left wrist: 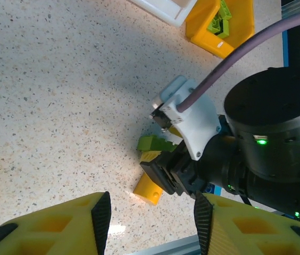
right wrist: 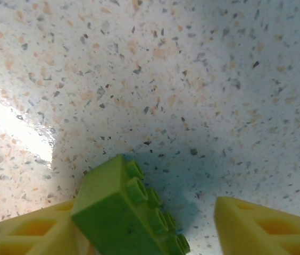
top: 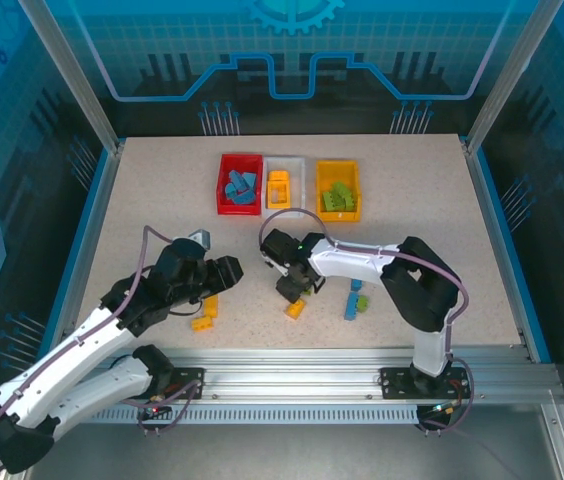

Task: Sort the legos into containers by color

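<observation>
We see right gripper (top: 294, 284) low over the table (top: 412, 220), jaws half open around a green lego (right wrist: 123, 212) that touches one finger (right wrist: 38, 236), not pinched yet; likely bound for the yellow bin (top: 323, 190) holding greens. Left gripper (left wrist: 152, 226) is part open and empty, likely waiting

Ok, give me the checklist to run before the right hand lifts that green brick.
1. Green brick sits between the right hand's fingers: ok.
2. Both fingers touch the brick: not ok, there is a gap on one side.
3. Yellow-orange bin already holds green bricks and its top is open: ok.
4. Left hand is apart from the right hand: ok, though close.
5. Orange brick beside the right hand is free of the green brick: cannot tell.
</observation>
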